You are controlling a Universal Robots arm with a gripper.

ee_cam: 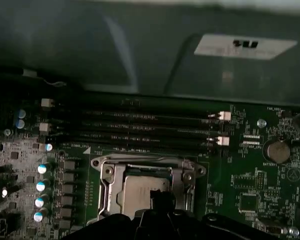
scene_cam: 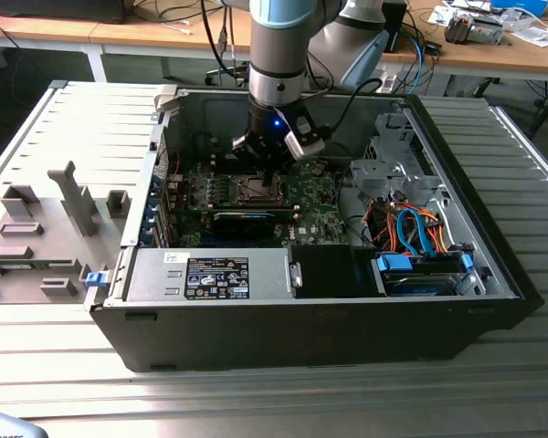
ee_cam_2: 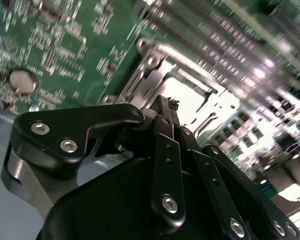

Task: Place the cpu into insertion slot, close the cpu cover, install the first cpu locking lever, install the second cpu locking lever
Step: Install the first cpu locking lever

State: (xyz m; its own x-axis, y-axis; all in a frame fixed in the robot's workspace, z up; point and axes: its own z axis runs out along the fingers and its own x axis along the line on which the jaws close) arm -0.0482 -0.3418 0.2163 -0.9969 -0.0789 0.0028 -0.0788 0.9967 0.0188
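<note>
On the exterior view's left, right beside the computer case (scene_cam: 493,274), grey fixture blocks (scene_cam: 36,228) stand on the desk (scene_cam: 64,128). The case lies on its side with the panel off, so the motherboard (scene_cam: 315,196) faces up and the arm can reach straight down to it. The arm has the gripper (scene_cam: 269,162) lowered inside the case, right over the cpu socket (scene_cam: 256,190), which sits near the middle of the board.

In the first wrist view the socket (ee_cam: 145,190) lies just beside the memory slots (ee_cam: 140,127), its metal frame open around a silvery-grey square that looks like the cpu (ee_cam: 137,192), seated flat in the insertion slot. The gripper's black tip (ee_cam: 162,200) hangs directly above that square; whether it touches is not clear.

In the second wrist view the fingers (ee_cam_2: 165,145) appear drawn close together at the tip with nothing seen pinched between them, poised over the socket frame (ee_cam_2: 190,95). The coin battery (ee_cam: 277,150) sits further right of the socket.
</note>
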